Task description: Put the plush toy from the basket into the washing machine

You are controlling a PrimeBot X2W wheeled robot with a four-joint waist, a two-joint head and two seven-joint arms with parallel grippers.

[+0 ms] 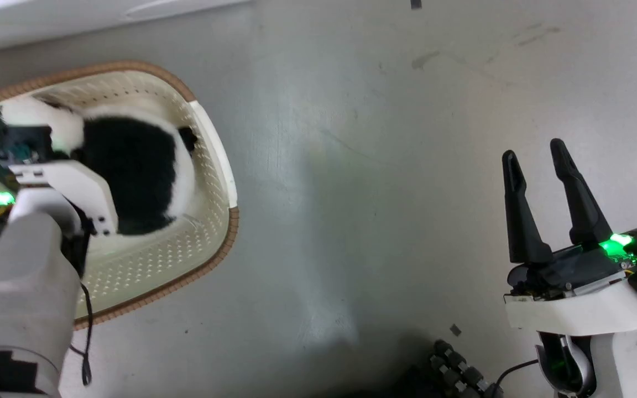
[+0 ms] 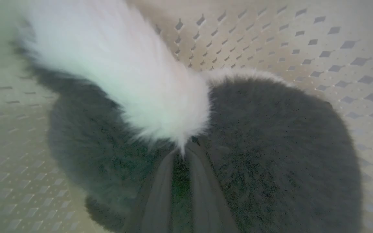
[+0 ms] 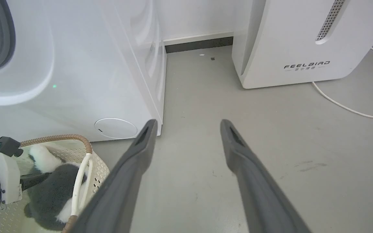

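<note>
L gripper (image 2: 184, 149) is clamped on plush toy (image 2: 270, 145), straight ahead in basket (image 2: 303, 38); R gripper (image 1: 533, 149), spread wide, is seen well off.

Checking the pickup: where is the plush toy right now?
At the head view's left, the plush toy lies inside the basket on the floor by the washing machine, with the left gripper closed on its fur.

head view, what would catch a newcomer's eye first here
The black-and-white plush toy lies in the cream basket at the left, with the left gripper pinched into its fur. At the lower right, the right gripper hangs open over the grey floor. In the right wrist view, the white washing machine stands just behind the basket.
</note>
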